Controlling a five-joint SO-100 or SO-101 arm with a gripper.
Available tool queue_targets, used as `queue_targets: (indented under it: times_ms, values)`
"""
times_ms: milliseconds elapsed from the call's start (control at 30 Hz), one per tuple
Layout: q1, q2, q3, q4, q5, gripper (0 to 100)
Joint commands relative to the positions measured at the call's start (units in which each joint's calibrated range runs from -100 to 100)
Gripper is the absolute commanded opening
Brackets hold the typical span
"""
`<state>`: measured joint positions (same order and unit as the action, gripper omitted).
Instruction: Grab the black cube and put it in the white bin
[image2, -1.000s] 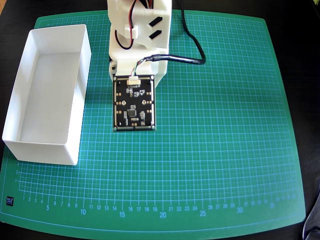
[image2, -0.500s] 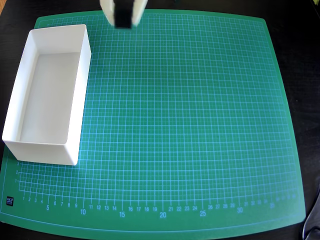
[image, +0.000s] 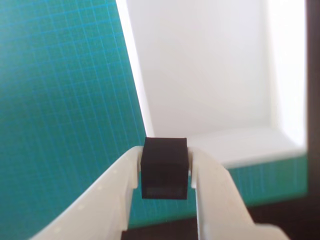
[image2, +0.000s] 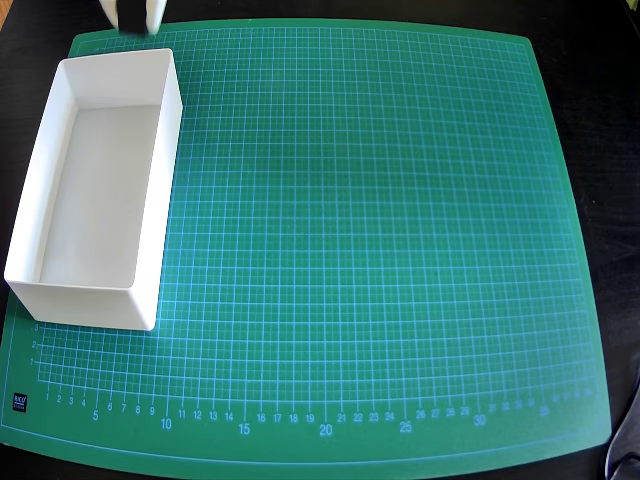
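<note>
gripper clamped on black cube, held above the green cutting mat just outside the near end wall of the white bin; overhead view: gripper at top edge

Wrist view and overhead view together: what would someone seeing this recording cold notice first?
In the wrist view, the black cube sits clamped between the white fingers of the gripper, low in the frame, with the white bin just beyond. In the overhead view, the bin lies along the left side of the green cutting mat, empty, and the gripper shows at the top edge above it.
</note>
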<state>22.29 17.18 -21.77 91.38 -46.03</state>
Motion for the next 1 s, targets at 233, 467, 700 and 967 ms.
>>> queue_targets:
  times_ms: [233,467,700,967]
  values:
    - [3.3,8.9,-12.0,-3.7,0.3,1]
    - [7.1,9.4,-12.6,-4.5,0.3,1]
    - [7.6,12.0,-12.6,-7.8,0.5,1]
    - [8.1,12.6,-12.6,-9.7,2.4,1]
